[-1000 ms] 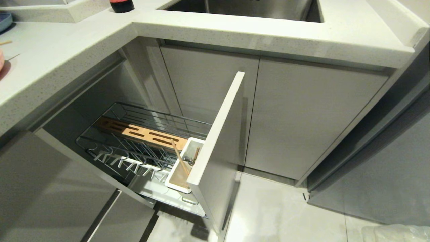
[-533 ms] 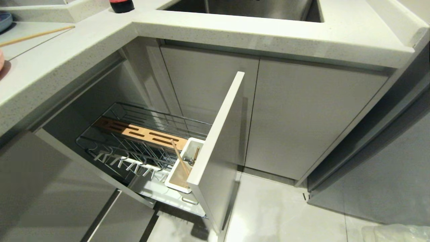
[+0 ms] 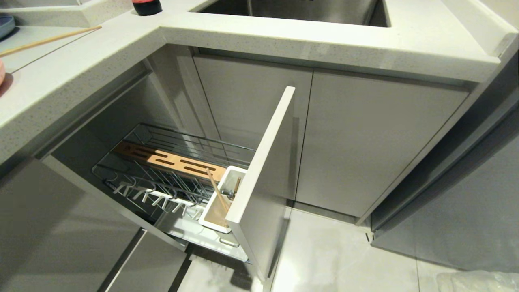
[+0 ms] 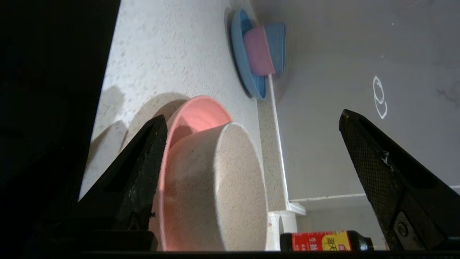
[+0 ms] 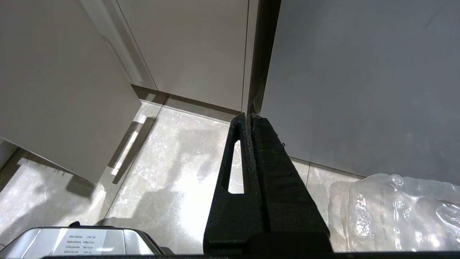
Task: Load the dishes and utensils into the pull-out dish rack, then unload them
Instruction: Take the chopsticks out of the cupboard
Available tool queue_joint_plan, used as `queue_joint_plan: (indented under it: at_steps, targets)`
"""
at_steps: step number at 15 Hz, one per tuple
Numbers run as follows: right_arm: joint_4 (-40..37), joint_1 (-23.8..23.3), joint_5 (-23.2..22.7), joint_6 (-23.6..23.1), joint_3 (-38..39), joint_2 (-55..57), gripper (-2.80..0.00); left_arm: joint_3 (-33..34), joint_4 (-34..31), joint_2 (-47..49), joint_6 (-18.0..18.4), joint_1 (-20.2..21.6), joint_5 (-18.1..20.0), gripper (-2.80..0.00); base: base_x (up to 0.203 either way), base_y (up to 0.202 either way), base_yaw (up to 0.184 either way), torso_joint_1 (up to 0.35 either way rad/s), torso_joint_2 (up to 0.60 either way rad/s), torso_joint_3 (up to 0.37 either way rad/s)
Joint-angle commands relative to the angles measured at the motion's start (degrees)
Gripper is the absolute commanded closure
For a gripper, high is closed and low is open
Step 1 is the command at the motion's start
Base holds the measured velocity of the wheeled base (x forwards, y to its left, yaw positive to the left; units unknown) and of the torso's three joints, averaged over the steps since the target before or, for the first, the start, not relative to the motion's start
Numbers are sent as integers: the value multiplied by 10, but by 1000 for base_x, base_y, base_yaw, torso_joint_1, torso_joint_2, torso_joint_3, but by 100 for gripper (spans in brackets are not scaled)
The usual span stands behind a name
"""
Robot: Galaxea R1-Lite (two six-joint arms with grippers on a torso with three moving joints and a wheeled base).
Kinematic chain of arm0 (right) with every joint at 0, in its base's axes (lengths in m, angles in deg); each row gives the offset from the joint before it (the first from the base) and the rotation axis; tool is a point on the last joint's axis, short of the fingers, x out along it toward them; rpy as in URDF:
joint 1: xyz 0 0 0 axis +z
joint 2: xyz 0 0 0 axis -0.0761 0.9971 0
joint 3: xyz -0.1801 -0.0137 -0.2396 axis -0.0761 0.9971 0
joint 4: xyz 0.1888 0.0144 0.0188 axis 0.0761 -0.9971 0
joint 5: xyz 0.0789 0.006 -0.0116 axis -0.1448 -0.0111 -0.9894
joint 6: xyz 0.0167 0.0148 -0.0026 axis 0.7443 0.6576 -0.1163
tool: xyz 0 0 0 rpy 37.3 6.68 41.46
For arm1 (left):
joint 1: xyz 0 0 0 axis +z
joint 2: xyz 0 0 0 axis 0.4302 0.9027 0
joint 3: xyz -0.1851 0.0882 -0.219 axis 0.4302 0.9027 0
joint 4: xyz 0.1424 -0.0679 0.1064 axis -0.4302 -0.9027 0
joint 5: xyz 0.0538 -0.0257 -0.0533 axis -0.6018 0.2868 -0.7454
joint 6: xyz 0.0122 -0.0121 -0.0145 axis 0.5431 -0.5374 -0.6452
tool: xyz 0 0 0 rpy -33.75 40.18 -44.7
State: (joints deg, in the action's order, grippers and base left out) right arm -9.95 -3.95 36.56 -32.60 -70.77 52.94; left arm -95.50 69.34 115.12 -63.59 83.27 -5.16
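The left pincer hangs over the worktop with its two black fingers spread wide and nothing between them. Just beyond the fingers sits the cream-white bowl, resting in the salmon-pink plate, whose rim shows behind the bowl. Farther along the same worktop lies a blue plate carrying a pink cup and a blue cup. A dark bottle with a red and yellow label stands near the bowl, by the wall.

In the head view one chopstick lies on the worktop at the far left, well apart from the rack. Below the worktop the dish rack is pulled out, its pale grey front panel standing ahead of the cabinet doors. Its wooden strip runs along the far side and its prongs stand bare. The white cup sits against the front panel and holds the other chopstick, leaning, beside a dark spoon.

The right pincer is closed on nothing, pointing about level above the tiled floor near a clear plastic bag.
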Motion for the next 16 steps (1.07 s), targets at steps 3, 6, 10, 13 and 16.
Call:
queue_joint_plan:
  at_steps: [3, 6, 10, 13, 16]
  targets:
    - [0, 0, 0, 0, 0, 0, 0, -23, 6, -10, 31, 0, -34, -280, 0, 0, 0, 0, 0, 0]
    - [0, 0, 0, 0, 0, 0, 0, -41, 8, -19, 63, 0, -51, -280, 0, 0, 0, 0, 0, 0]
    - [0, 0, 0, 0, 0, 0, 0, -81, 17, -34, 103, -7, -95, -280, 0, 0, 0, 0, 0, 0]
    - [0, 0, 0, 0, 0, 0, 0, -102, 18, -44, 187, -21, -116, -280, 0, 0, 0, 0, 0, 0]
    - [0, 0, 0, 0, 0, 0, 0, -140, 24, -55, 307, -49, -112, -280, 0, 0, 0, 0, 0, 0]
